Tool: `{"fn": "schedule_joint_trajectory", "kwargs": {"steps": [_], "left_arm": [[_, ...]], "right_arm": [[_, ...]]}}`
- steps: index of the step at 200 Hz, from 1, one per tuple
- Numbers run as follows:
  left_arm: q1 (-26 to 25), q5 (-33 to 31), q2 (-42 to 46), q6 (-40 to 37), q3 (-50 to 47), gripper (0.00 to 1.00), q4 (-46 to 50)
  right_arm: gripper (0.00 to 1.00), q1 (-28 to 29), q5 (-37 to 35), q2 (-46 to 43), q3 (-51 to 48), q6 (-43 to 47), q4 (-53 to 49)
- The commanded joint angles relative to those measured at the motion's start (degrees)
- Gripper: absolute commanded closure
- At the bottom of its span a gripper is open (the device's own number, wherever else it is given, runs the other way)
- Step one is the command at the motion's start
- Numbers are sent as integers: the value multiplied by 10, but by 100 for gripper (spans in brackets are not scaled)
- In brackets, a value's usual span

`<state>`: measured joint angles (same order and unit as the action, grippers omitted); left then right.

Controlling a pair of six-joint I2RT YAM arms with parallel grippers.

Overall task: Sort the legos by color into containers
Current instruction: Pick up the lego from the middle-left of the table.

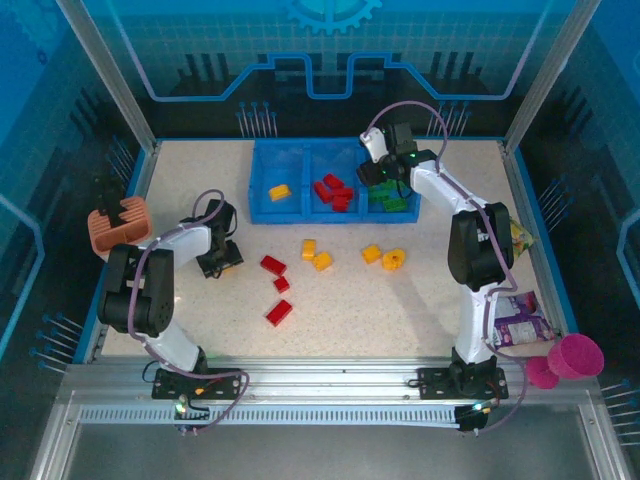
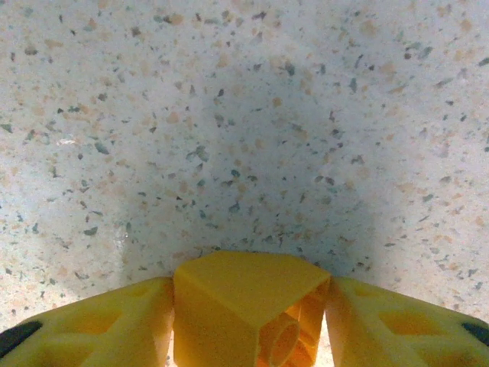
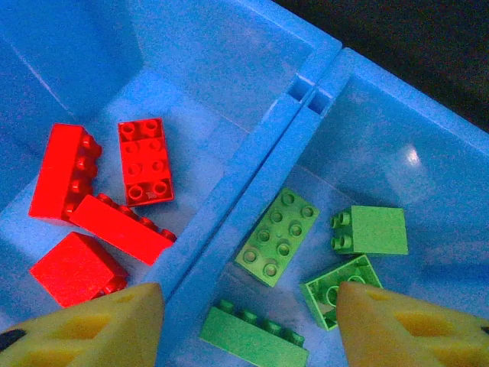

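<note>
Clamps a yellow brick (image 2: 244, 294) in the left gripper (image 2: 248, 332), close over the speckled table (image 2: 244, 115). Hangs the right gripper (image 3: 248, 329), spread wide with nothing between, above the divider of the blue tray (image 1: 272, 165). Holds four red bricks (image 3: 137, 160) in the middle compartment, four green bricks (image 3: 276, 237) in the right, one yellow piece (image 1: 279, 192) in the left. Leaves three loose red bricks (image 1: 279, 312) and four yellow-orange bricks (image 1: 322, 261) on the table before the tray.

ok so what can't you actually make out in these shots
- Left wrist: yellow brick between the left gripper's fingers is cut off by the bottom edge; full shape unseen.
- Top: right gripper overlaps the green bricks in the tray; count unclear.
- Right wrist: one green brick is partly behind a finger.
- Top: purple packet print too small to read.
</note>
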<state>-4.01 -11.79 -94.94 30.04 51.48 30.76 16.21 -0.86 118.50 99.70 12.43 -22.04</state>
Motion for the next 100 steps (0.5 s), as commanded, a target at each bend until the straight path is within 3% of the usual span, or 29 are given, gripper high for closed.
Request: {"fn": "schedule_joint_trajectory", "kwargs": {"steps": [1,50,100], "left_arm": [[3,24,-20,-9,2,51,-19],[-6,50,14,3,-1,58,-8],[-49,44,69,-11,96,58,51]], "right_arm": [[38,6,3,-17,-5,-2,-6],[37,8,-1,-36,-12,-1,-11],[37,13,-17,-93,-61,-8,-12]]}}
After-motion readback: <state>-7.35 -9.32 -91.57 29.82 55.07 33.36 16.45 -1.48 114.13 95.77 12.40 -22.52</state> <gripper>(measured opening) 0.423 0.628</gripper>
